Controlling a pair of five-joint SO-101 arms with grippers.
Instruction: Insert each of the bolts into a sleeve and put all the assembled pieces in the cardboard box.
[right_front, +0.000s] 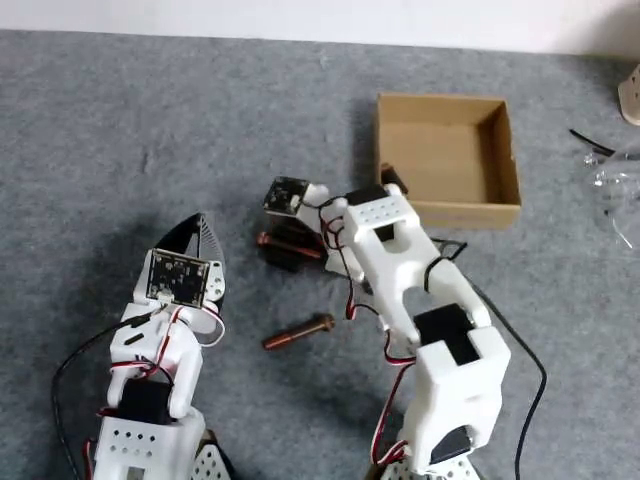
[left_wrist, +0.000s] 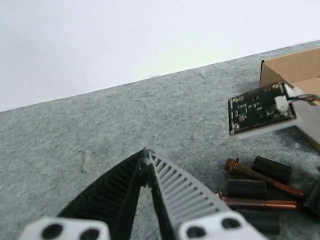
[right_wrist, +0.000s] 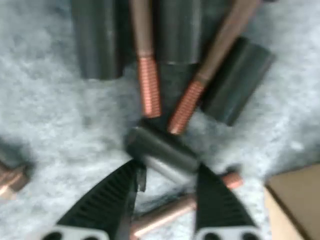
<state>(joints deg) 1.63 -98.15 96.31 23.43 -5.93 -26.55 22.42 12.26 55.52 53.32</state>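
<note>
- Cardboard box (right_front: 465, 213) stands open at about 1 o'clock on the grey table cover (right_front: 120, 130) in the high view.
- A pile of bolts and sleeves (right_front: 285, 248) lies mid-table, near the box and at 8 o'clock from it.
- The right gripper (right_wrist: 169, 169) is down at this pile, with the right arm (right_front: 420, 290) stretching in from 5 o'clock.
- Its fingers (right_wrist: 112, 200) are spread apart, and a short dark sleeve (right_wrist: 160, 150) lies crosswise right at their tips. Whether either tip touches it I cannot tell.
- A copper bolt (right_wrist: 165, 212) lies under that sleeve, between the spread fingers.
- Past the sleeve, two more bolts point their threaded ends (right_wrist: 149, 95) toward the gripper, and further dark sleeves (right_wrist: 95, 40) lie alongside them.
- A corner of the box also shows in the right wrist view, close to the gripper.
- A loose bolt (right_front: 298, 333) lies alone at 6 o'clock from the pile, between the two arms and apart from both. It lies nearly level, head toward 3 o'clock.
- The left gripper (right_front: 205, 222) sits at 9 o'clock from the pile, near it but not touching.
- Its fingers (left_wrist: 175, 187) are pressed together at the tips with nothing between them, over bare cover.
- The left wrist view looks across to the pile, where a long bolt (left_wrist: 262, 181) lies slantwise over black sleeves (left_wrist: 246, 188). The right arm's camera board (left_wrist: 260, 107) hangs above them.
- A black cable (right_front: 530, 380) trails off at 4 o'clock from the right arm.
</note>
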